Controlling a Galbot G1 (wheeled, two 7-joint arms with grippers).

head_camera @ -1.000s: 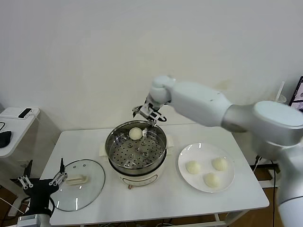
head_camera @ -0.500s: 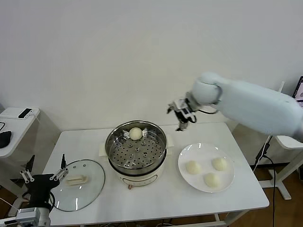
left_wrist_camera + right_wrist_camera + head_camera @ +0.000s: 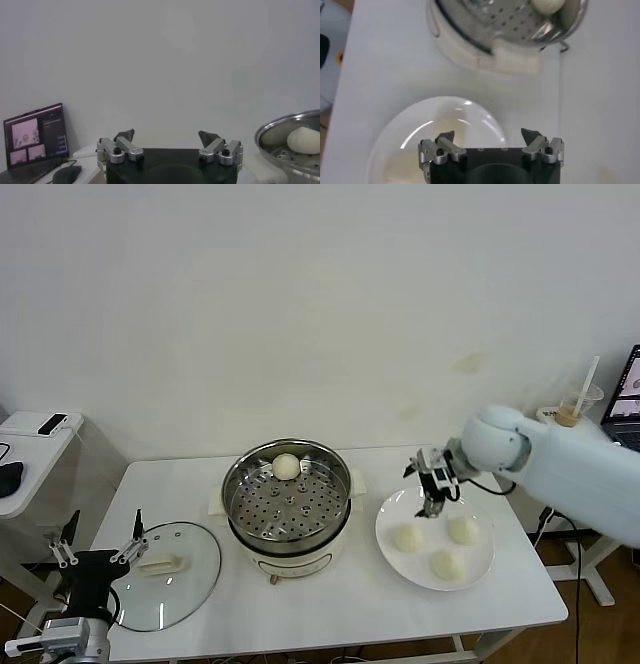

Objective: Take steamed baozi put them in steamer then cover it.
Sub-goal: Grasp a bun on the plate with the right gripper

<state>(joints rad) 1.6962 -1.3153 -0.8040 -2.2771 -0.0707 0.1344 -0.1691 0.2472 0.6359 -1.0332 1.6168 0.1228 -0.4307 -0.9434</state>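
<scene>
Baozi are split between two places: one bun sits on the perforated floor at the far side of the steamer, and three more lie on the white plate to its right. No writing or label can be read on any of these things.

At the far left a small side table carries a dark flat object, perhaps a phone. The left gripper is held high off the white table's front left corner, jaws spread wide and empty, just beside the near edge of the cover, which lies flat on the table left of the steamer with its cream handle up. The steamer stands open at the table's middle, its white base touching nothing else.

The right gripper hovers over the plate's far edge, fingers released and holding nothing, above and behind the three buns. A drink cup with a straw and a laptop's edge stand beyond the table's right side.

Bare tabletop lies along the front edge, and between steamer and plate.
</scene>
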